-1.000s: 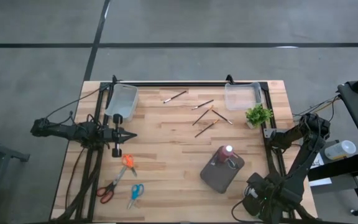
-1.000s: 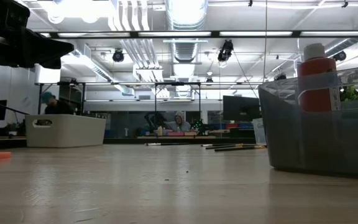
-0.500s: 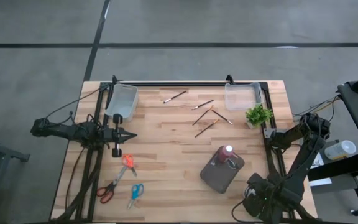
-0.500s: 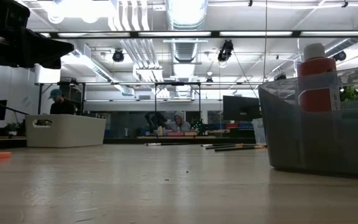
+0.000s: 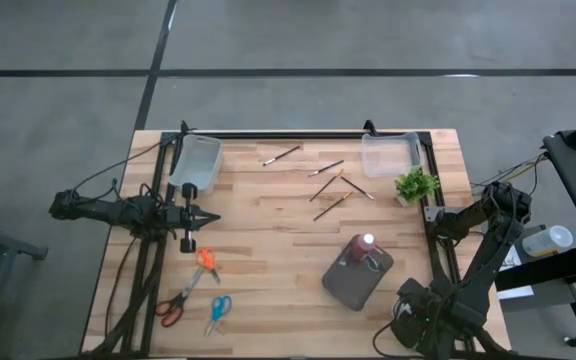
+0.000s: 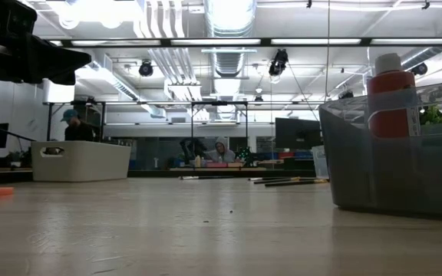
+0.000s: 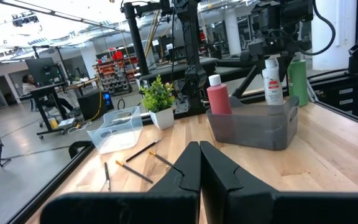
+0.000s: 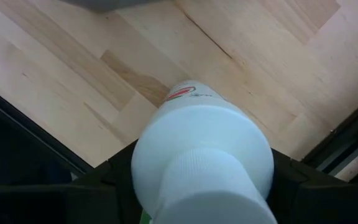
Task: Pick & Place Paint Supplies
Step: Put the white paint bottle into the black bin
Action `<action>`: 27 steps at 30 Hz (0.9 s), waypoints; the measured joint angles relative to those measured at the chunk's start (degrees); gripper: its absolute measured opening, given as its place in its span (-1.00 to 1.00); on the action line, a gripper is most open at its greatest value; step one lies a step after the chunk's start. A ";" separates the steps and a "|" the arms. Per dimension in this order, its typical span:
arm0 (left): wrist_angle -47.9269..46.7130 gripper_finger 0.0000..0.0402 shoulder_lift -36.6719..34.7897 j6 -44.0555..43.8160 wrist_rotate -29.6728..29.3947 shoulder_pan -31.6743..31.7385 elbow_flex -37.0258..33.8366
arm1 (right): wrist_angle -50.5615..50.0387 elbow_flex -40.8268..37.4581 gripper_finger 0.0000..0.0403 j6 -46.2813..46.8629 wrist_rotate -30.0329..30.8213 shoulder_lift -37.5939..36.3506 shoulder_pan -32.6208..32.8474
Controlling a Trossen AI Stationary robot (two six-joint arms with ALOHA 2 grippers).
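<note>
A grey bin [image 5: 353, 280] stands on the table's near right part with a red paint bottle [image 5: 367, 243] upright in it, also seen as the red bottle [image 7: 217, 96]. Several thin brushes [image 5: 330, 187] lie flat on the far middle of the wood. My right gripper [image 8: 201, 180], by the table's near right corner [image 5: 415, 316], is shut on a white paint bottle [image 8: 201, 155]. A green bottle [image 7: 298, 79] stands past the bin. My left gripper [image 7: 199, 163] is shut, holds nothing, and hovers at the table's left side [image 5: 190, 216]. My right gripper pinches the white bottle's body [image 8: 148, 149] just below its pale cap [image 8: 219, 186], with one finger [image 8: 98, 186] on each of two opposite sides. The fingers come from above, pointing down. The bottle is upright over the wood; whether its base rests there is hidden.
Two bins sit at the far edge, a whitish one at the left [image 5: 197, 163] and a clear one at the right [image 5: 389, 153]. A small potted plant [image 5: 415, 185] stands near the right one. Three pairs of scissors [image 5: 205, 262] lie at the near left. Bare wood lies in the middle.
</note>
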 joint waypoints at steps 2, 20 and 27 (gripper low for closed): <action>0.01 -1.00 0.00 0.00 0.00 0.01 0.00 | 0.00 0.00 0.05 0.00 -0.01 0.00 0.00; 0.00 -1.00 0.04 0.00 0.00 0.00 0.00 | -9.61 7.78 0.06 -1.05 2.05 -2.26 0.00; 0.01 -1.00 0.03 0.00 -0.01 0.00 0.00 | -18.17 12.40 0.06 -3.03 4.30 -3.95 -1.95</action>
